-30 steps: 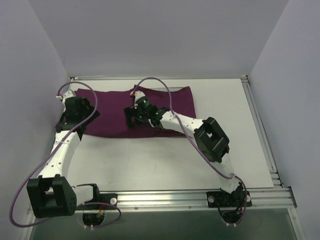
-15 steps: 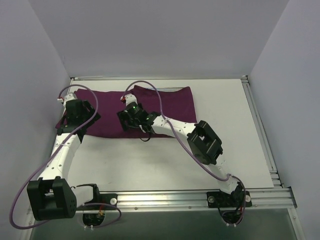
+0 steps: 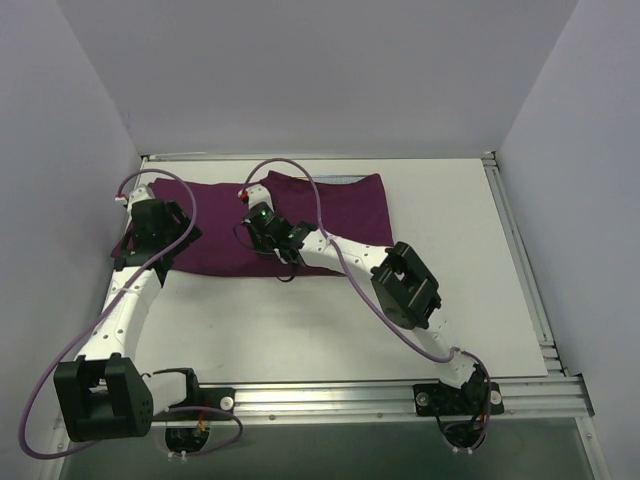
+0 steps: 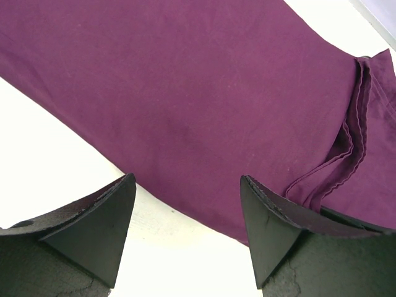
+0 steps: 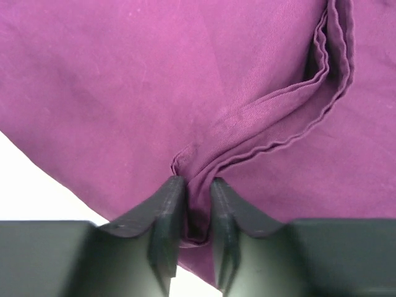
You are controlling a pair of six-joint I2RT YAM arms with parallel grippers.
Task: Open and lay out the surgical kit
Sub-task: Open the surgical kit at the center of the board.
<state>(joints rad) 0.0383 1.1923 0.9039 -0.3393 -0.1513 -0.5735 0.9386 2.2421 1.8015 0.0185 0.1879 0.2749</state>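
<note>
1. The cloth wrap (image 5: 154, 80) of the surgical kit lies spread on the bench (image 3: 440, 260), directly under and ahead of the right claw (image 5: 197, 189). Only the edge of a mesh tray shows at the back of the wrap, and no instrument, so I cannot tell what is inside.
2. The right claw is closed on the wrap. Its two fingers pinch a raised ridge of cloth at the near edge, and a layered fold (image 5: 291, 124) runs away from the tips, forward and to the right.
3. The left claw (image 4: 187, 185) stands wide open and holds nothing. The near edge of the wrap passes just under its tips.
4. Risk: the pinch seems to take several layers at once. A pull would then drag the whole bundle instead of opening one flap.
5. Risk: only a little cloth sits between the tips, so it may slip out during a lift.
6. Risk: nothing pins the wrap to the bench. It may slide, and anything hidden inside may shift.
</note>
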